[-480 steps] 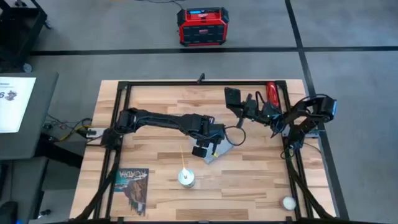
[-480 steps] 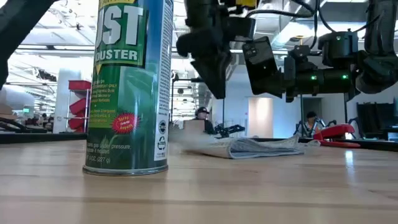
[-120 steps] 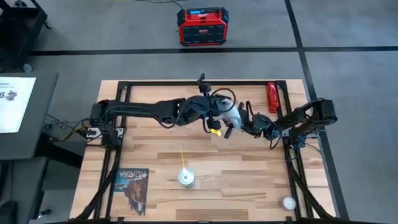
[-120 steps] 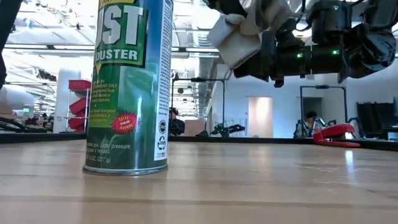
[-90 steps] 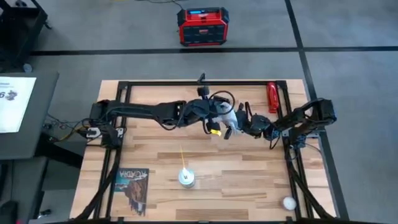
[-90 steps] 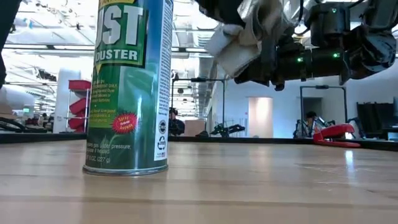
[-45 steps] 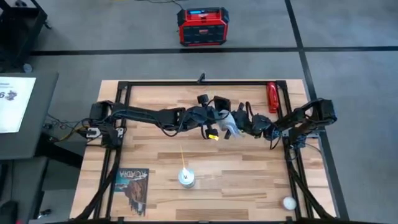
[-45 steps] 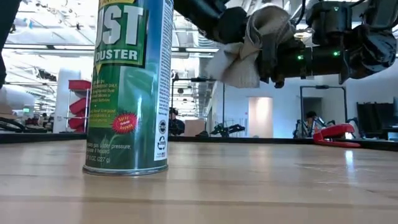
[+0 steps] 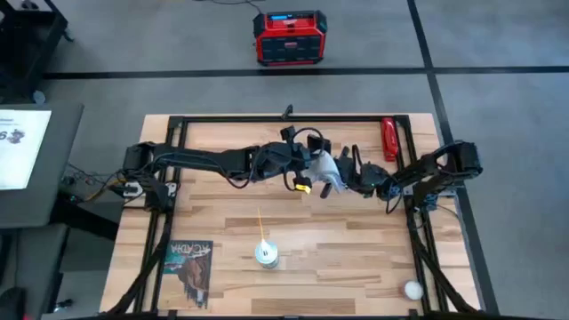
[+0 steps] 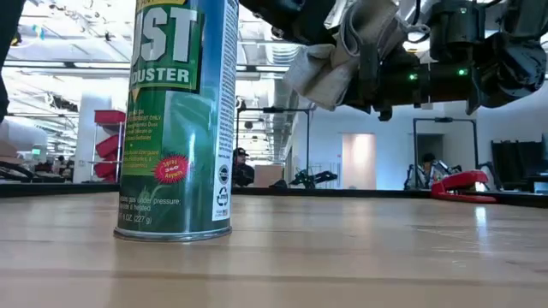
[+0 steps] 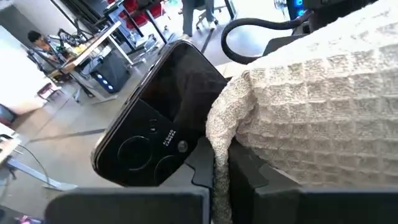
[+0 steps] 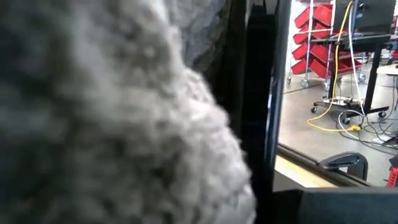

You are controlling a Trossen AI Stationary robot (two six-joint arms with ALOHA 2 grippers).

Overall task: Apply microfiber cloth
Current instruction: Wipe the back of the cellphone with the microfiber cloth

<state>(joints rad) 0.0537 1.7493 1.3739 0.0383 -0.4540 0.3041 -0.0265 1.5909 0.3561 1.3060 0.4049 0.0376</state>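
Shifted slightly since earlier, left gripper (image 9: 318, 169) grasps pale waffle-textured microfiber cloth (image 11: 323, 106) against black phone (image 11: 163, 112), which right gripper (image 9: 348, 174) clamps.

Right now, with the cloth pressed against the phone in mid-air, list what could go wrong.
1. The black glossy phone is held high above the wooden table; pushing harder with the pale waffle-weave microfiber cloth might shift or drop it.
2. The cloth droops loosely from the left tool, so it could slip free.
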